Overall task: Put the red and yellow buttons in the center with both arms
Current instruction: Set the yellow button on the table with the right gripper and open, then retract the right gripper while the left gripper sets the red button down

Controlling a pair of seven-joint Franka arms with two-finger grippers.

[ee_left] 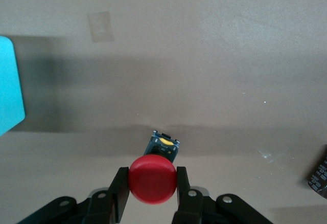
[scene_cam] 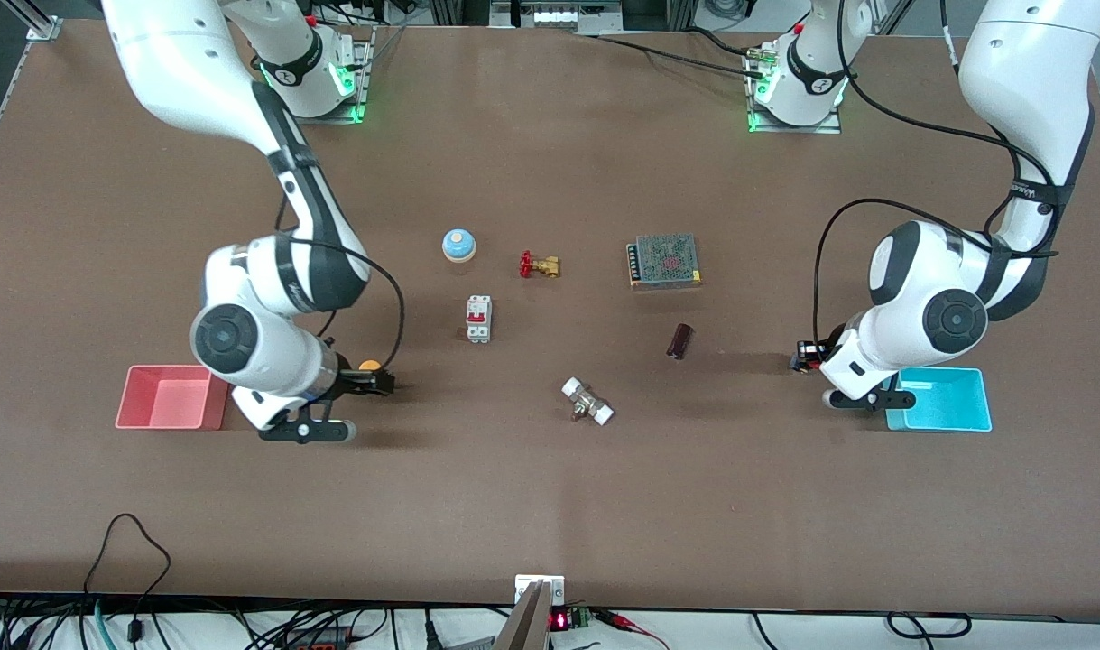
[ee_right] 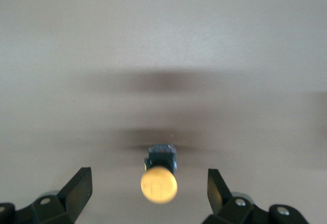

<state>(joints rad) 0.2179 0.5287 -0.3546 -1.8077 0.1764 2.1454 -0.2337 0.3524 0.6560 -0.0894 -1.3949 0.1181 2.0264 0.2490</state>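
The red button [ee_left: 153, 179] has a round red cap and a black body. My left gripper [ee_left: 152, 176] is shut on its cap, fingers pressed on both sides. In the front view this gripper [scene_cam: 804, 355] is low over the brown tabletop [scene_cam: 550, 506] beside the cyan tray, and the button is mostly hidden there. The yellow button [ee_right: 159, 184] stands on the table between the wide-apart fingers of my right gripper [ee_right: 148, 179], which is open and not touching it. In the front view it [scene_cam: 369, 366] sits beside the right gripper [scene_cam: 380, 384], near the pink tray.
The pink tray [scene_cam: 172, 396] is at the right arm's end, the cyan tray [scene_cam: 942, 399] at the left arm's end. Mid-table lie a blue bell [scene_cam: 458, 244], a red-handled valve [scene_cam: 539, 265], a breaker [scene_cam: 478, 319], a power supply [scene_cam: 664, 261], a dark cylinder [scene_cam: 679, 341] and a white-ended fitting [scene_cam: 586, 401].
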